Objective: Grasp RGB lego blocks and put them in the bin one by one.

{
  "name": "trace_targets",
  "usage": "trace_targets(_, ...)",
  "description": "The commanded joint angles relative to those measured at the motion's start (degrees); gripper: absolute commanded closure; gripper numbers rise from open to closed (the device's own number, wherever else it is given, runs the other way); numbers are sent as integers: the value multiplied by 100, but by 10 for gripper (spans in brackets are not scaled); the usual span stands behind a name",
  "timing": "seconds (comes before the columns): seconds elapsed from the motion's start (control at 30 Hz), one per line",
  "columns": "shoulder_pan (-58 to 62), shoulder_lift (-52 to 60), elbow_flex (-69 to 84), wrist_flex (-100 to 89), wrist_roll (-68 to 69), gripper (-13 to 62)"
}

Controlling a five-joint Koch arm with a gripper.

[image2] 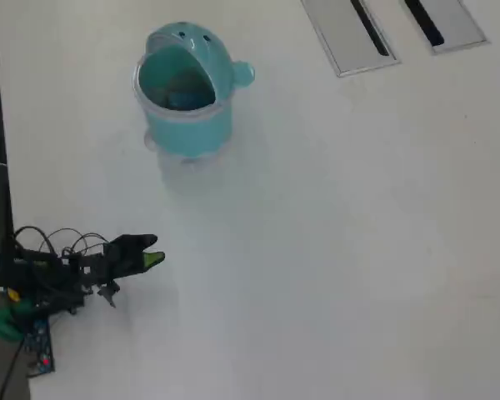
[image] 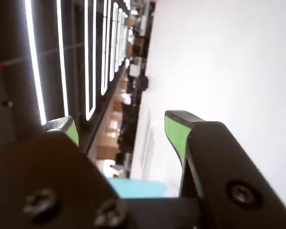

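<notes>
White laminate covers the table point(image2: 333, 250), bare and evenly lit in the overhead view except for two grey slotted panels point(image2: 392, 29) set into its far right corner. The bin point(image2: 187, 92), teal with a domed hood and a small knob on its right side, stands upright near the top left, well apart from the arm point(image2: 58, 271), which lies low at the table's left edge amid loose black wires. No blocks can be made out on the table; something dark sits inside the bin, too blurred to name. The wrist view, turned on its side, shows what the overhead cannot: the gripper point(image: 121, 126) with its green-tipped jaws spread wide and nothing between them, a room beyond with long strip lights point(image: 90, 57), and a teal patch at the bottom edge.
</notes>
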Motion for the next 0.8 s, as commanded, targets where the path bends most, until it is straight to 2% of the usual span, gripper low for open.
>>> trace_targets(0.0, 44, 413, 448, -44, 369, 164)
trace_targets(0.37, 88, 413, 448, 2083, 387, 163)
trace_targets(0.77, 105, 422, 448, 3173, 378, 163)
